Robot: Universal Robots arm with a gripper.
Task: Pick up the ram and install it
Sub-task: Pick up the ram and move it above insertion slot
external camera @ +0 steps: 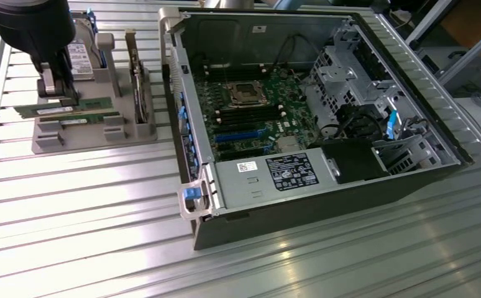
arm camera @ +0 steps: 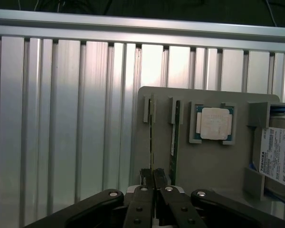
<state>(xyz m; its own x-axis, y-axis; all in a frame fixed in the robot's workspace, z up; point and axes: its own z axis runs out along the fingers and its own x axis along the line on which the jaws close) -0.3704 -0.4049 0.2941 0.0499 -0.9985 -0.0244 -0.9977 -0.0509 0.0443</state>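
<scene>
The gripper (external camera: 61,96) clamped narrowly on the ram (external camera: 91,103)
The ram is held on edge above the grey holder (external camera: 58,141), to the exterior view's left of the open computer case (external camera: 324,205) (its twin (external camera: 91,118) just beside it); the arm hangs straight down over it.

open computer case (external camera: 324,211) on slatted table (external camera: 83,205); grey tray (arm camera: 213,166) holds processor chip (arm camera: 213,123) and hard drive (arm camera: 278,159).
</scene>
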